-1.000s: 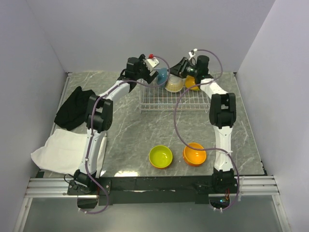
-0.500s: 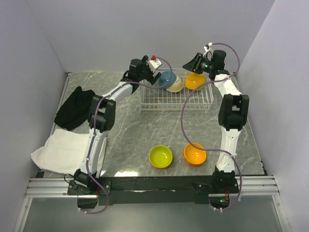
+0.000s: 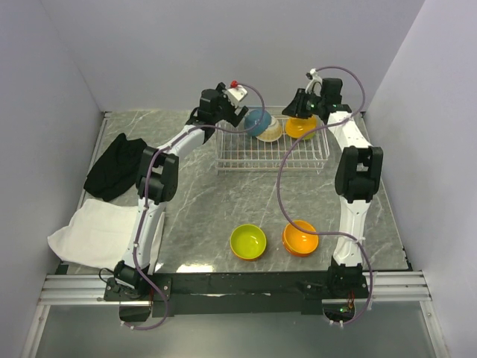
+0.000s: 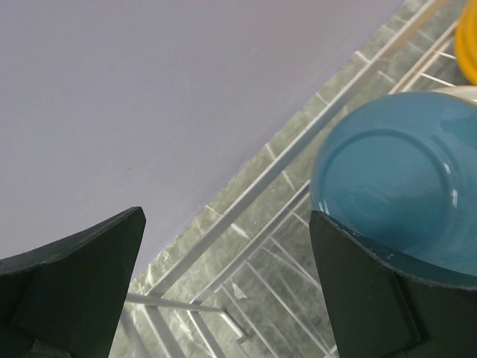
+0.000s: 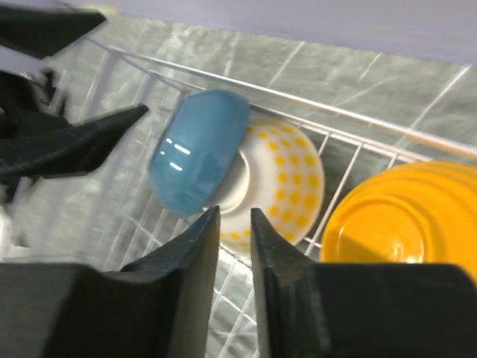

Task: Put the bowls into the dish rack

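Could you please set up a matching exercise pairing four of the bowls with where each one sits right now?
Things:
1. Teal-blue round bowl
2. White bowl with yellow dots
3. Lime green round bowl
4. Orange round bowl nearest the arm bases

Places:
A. On the table, left one of the near pair
B. In the wire dish rack, leftmost
C. On the table, right one of the near pair
D. In the rack, middle

Pairs: 1-B, 2-D, 3-A, 4-C

The rack [image 3: 272, 153] is white wire on a grey marbled surface [image 3: 209, 201]. In it: a teal-blue bowl [image 5: 197, 153], a white bowl with yellow dots [image 5: 279, 183], an orange bowl [image 5: 406, 216]. Near: a lime bowl [image 3: 248, 241], another orange bowl [image 3: 301, 238]. Left: a black cloth [image 3: 113, 165], a white cloth [image 3: 93, 231].
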You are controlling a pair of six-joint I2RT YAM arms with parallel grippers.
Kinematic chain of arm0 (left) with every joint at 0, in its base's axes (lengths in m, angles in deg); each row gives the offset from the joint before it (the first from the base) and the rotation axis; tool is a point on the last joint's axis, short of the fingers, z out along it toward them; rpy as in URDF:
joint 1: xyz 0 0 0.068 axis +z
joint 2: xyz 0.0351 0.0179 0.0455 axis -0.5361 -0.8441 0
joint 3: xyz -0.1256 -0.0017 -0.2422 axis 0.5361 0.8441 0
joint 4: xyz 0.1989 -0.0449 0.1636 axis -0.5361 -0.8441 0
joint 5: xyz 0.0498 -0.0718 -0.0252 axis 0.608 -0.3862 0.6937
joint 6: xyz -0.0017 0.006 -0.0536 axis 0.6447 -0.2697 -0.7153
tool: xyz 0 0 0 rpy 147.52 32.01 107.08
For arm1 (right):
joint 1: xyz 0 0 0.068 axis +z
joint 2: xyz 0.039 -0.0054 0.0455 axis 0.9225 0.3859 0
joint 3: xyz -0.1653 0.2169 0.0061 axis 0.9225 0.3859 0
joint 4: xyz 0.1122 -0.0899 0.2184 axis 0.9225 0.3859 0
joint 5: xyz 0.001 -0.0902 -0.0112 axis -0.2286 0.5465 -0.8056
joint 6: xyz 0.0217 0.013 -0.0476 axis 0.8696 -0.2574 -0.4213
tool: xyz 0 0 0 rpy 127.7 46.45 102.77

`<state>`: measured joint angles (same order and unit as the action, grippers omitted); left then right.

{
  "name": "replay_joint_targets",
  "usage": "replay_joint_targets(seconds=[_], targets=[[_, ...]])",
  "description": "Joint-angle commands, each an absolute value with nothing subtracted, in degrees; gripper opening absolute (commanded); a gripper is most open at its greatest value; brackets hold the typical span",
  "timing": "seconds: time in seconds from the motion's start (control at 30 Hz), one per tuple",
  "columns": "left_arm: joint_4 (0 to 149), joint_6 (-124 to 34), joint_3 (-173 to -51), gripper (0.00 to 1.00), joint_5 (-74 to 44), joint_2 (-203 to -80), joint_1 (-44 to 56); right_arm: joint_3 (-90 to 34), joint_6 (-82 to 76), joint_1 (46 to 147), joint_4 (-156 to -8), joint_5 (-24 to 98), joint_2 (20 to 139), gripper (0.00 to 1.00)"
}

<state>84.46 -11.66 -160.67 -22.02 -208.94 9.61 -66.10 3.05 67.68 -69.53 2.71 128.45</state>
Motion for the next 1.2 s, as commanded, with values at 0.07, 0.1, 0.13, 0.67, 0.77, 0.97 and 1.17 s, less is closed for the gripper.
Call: replay_joint_targets(seconds=[0.07, 0.1, 0.13, 0.67, 0.77, 0.97, 1.17], targets=[[79.09, -18.20, -164.68, 1.00, -14.88, -203.75, 10.01, -73.84, -15.93, 74.24, -60.65, 10.82, 120.76, 0.27], [78.56, -19.60, -164.42, 0.99, -14.08, -202.53, 10.18, -73.49, -16.55, 74.94, -62.05, 11.78, 120.40, 0.27], [77.77, -22.66, -164.07, 0.99, -13.55, -201.73, 10.62, -72.79, -17.08, 76.60, -62.85, 12.23, 119.96, 0.25], [82.69, -35.61, -139.63, 0.99, -11.79, -180.99, 12.12, -84.56, -23.06, 86.99, -60.48, 27.96, 130.77, 0.12], [82.25, -36.58, -138.58, 0.99, -9.59, -179.49, 12.82, -84.47, -24.20, 87.60, -59.78, 29.28, 131.91, 0.05], [82.25, -35.61, -136.20, 0.99, -7.57, -177.73, 13.96, -83.50, -24.64, 87.87, -59.78, 30.07, 132.70, 0.00], [82.60, -34.56, -135.76, 0.99, -7.04, -177.20, 14.32, -83.59, -26.04, 88.04, -57.59, 31.74, 133.41, 0.00]])
